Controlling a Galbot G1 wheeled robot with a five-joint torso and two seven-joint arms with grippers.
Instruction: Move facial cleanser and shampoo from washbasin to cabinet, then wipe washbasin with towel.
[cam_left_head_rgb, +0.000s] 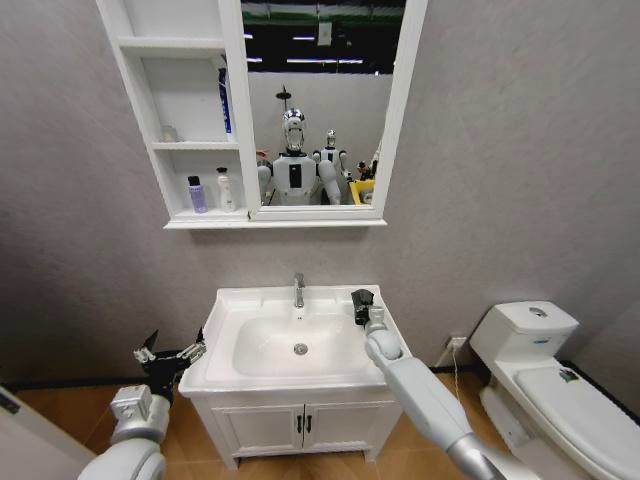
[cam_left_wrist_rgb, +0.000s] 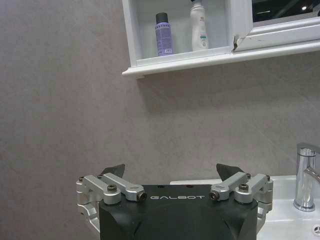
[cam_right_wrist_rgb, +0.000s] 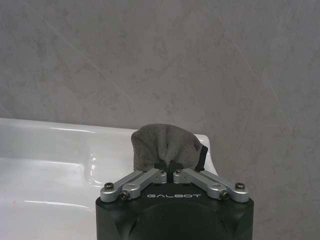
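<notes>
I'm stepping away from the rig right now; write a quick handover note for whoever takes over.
Right claw: shut on the towel, at the washbasin's back right rim.
Left claw: open, holding nothing, left of the basin.
Purple bottle and white bottle stand in the cabinet's lowest compartment.
Done: bottles moved, towel picked up, basin wiped.
Left: letting go of the towel.

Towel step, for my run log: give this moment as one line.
right gripper: shut on towel, at washbasin right rear rim | left gripper: open, idle left of washbasin | two bottles: in cabinet
</notes>
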